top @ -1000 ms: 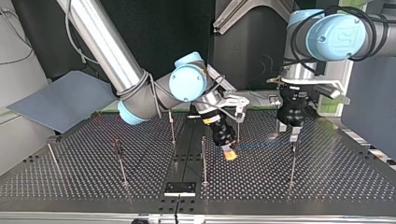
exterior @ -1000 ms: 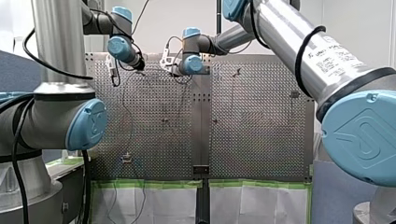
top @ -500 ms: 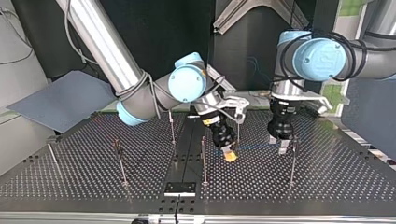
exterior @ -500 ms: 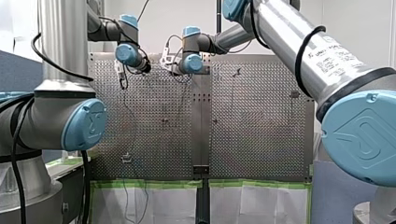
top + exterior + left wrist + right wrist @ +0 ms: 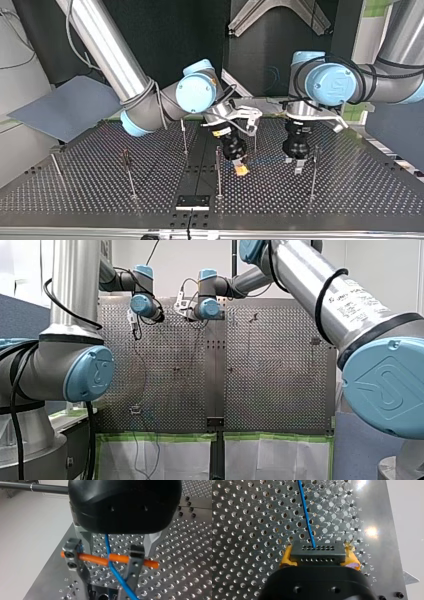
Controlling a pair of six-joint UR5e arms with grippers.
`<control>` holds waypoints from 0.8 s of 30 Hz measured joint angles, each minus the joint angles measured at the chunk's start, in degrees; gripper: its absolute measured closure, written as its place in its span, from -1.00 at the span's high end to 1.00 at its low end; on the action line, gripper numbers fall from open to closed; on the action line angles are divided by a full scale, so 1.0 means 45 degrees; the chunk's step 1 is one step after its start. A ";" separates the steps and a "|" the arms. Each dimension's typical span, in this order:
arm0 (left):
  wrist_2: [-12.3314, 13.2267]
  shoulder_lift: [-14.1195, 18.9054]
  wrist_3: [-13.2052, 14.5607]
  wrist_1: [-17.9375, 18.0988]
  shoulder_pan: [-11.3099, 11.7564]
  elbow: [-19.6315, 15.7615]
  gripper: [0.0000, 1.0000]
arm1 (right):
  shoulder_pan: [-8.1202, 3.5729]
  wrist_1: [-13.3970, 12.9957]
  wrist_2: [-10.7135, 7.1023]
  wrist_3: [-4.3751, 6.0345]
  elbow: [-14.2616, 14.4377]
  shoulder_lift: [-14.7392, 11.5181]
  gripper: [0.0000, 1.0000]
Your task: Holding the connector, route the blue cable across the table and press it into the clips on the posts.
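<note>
In the right wrist view my right gripper (image 5: pixel 317 555) is shut, its yellow pads (image 5: pixel 285 555) on the ends of the black connector (image 5: pixel 317 551). The blue cable (image 5: pixel 305 515) leaves the connector and runs ahead over the perforated table. My left gripper (image 5: pixel 105 560) is closed, though its metal fingers (image 5: pixel 135 557) stand apart. The blue cable (image 5: pixel 113 568) is pinched between two orange rods, one on each finger, that meet in the middle. In the top view my right gripper (image 5: pixel 241 169) is near the middle, my left gripper (image 5: pixel 295 164) a short way to its right, and the cable (image 5: pixel 267 160) stretches between them.
Thin posts stand on the table: one (image 5: pixel 218 172) just left of my right gripper, one (image 5: pixel 313 172) right of my left gripper, others (image 5: pixel 129 175) further left. A black block (image 5: pixel 192 201) sits at the near edge in the top view. Grey sheet (image 5: pixel 65 107) lies off the table's left.
In the top view my left arm has swung left and down, closing on my right gripper. My right gripper with the connector has shifted slightly left.
</note>
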 joint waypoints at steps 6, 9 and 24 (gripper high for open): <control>-0.0207 -0.0007 -0.0031 0.0004 -0.0002 0.0004 0.04 | -0.0011 0.0012 -0.0016 0.0000 0.0000 0.0000 -1.00; -0.0417 -0.0010 -0.0041 -0.0028 -0.0006 0.0000 -0.80 | -0.0019 0.0017 -0.0018 0.0000 -0.0001 0.0000 -1.00; -0.0700 -0.0006 -0.0090 -0.0316 -0.0035 -0.0148 -1.00 | -0.0002 0.0202 -0.0018 0.0019 0.0006 0.0006 -1.00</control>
